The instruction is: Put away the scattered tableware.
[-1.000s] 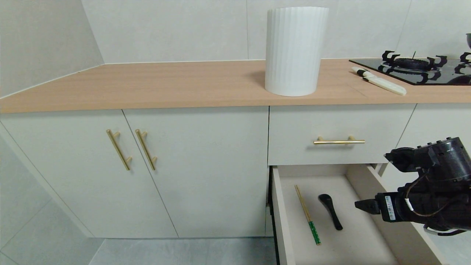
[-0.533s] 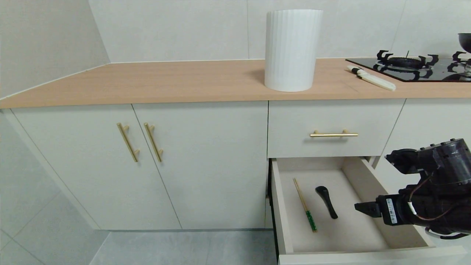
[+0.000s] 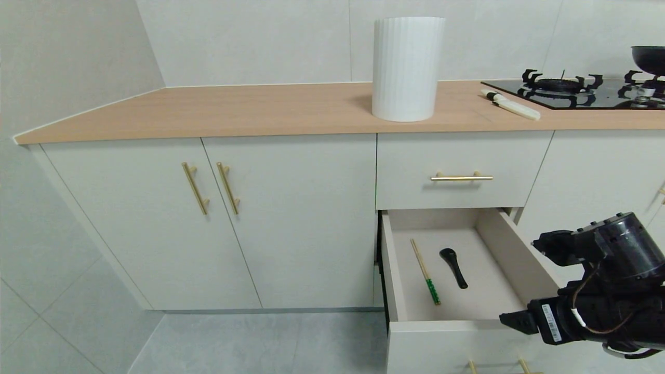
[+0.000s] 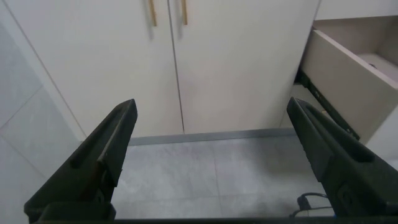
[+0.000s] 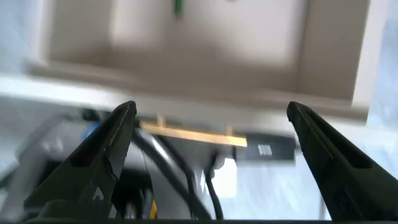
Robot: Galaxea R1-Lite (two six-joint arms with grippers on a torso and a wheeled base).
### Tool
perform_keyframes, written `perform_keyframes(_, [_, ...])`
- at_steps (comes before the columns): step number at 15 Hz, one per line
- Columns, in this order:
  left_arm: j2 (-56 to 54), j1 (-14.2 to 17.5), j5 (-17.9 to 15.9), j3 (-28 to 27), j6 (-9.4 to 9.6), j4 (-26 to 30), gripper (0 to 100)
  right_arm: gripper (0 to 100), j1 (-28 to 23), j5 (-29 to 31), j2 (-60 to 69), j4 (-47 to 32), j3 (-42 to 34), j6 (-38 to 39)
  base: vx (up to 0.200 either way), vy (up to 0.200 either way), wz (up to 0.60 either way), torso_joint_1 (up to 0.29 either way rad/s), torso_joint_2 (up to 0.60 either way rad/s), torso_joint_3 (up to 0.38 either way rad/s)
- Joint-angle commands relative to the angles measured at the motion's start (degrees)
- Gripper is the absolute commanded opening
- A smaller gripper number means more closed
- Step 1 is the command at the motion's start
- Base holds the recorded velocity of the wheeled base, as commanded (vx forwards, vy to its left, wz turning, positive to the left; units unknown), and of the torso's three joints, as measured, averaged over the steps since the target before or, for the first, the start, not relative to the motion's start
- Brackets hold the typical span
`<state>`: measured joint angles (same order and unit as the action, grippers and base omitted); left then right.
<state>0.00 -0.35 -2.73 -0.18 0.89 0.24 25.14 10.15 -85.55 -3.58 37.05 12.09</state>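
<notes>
Right gripper (image 3: 526, 282) now at drawer (image 3: 441, 326) front

Open drawer (image 3: 491, 297) with chopsticks (image 3: 425, 271), spoon (image 3: 453, 267)

black spoon (image 3: 455, 268), green-tipped chopsticks (image 3: 425, 271), ribbed white canister (image 3: 407, 67)

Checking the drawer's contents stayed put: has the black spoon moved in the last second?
No. The black spoon still lies just right of the chopsticks in the open drawer; only the camera view shifted.
</notes>
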Motion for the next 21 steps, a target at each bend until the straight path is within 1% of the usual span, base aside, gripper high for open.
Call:
perform_keyframes(1, [0.1, 0.0, 0.0, 0.0, -0.01, 0.0, 100, 100, 1.8, -0.8, -0.6, -2.0, 0.4, 0.0, 0.000, 0.000, 0.00, 0.000, 0.00, 0.000])
perform_keyframes(3, [0.1, 0.0, 0.0, 0.0, -0.01, 0.0, 100, 100, 2.9, -2.6, -0.6, -3.8, 0.6, 0.1, 0.000, 0.000, 0.00, 0.000, 0.00, 0.000])
perform_keyframes(5, [0.1, 0.0, 0.0, 0.0, -0.01, 0.0, 100, 100, 3.2, -3.0, -0.6, -4.3, 0.7, 0.0, 0.000, 0.000, 0.00, 0.000, 0.00, 0.000])
perform_keyframes(7, [0.1, 0.0, 0.0, 0.0, -0.01, 0.0, 100, 100, 5.1, -3.2, -1.5, -11.8, 2.9, 0.1, 0.000, 0.000, 0.00, 0.000, 0.00, 0.000])
perform_keyframes(8, [0.1, 0.0, 0.0, 0.0, -0.01, 0.0, 100, 100, 5.3, -3.7, -2.3, -13.6, 3.4, 0.0, 0.000, 0.000, 0.00, 0.000, 0.00, 0.000])
perform_keyframes(13, [0.1, 0.0, 0.0, 0.0, -0.01, 0.0, 100, 100, 5.4, -3.7, -7.5, -13.3, 3.5, 0.5, 0.000, 0.000, 0.00, 0.000, 0.00, 0.000])
perform_keyframes(16, [0.1, 0.0, 0.0, 0.0, -0.01, 0.0, 100, 100, 4.5, -3.2, -12.4, -12.9, 5.0, 1.4, 0.000, 0.000, 0.00, 0.000, 0.00, 0.000])
perform_keyframes(18, [0.1, 0.0, 0.0, 0.0, -0.01, 0.0, 100, 100, 3.5, -3.0, -15.6, -12.9, 7.0, 5.1, 0.000, 0.000, 0.00, 0.000, 0.00, 0.000])
perform_keyframes(20, [0.1, 0.0, 0.0, 0.0, -0.01, 0.0, 100, 100, 3.5, -2.1, -16.3, -12.9, 7.4, 5.7, 0.000, 0.000, 0.00, 0.000, 0.00, 0.000])
perform_keyframes(21, [0.1, 0.0, 0.0, 0.0, -0.01, 0.0, 100, 100, 3.6, 0.0, -16.7, -12.1, 7.4, 5.8, 0.000, 0.000, 0.00, 0.000, 0.00, 0.000])
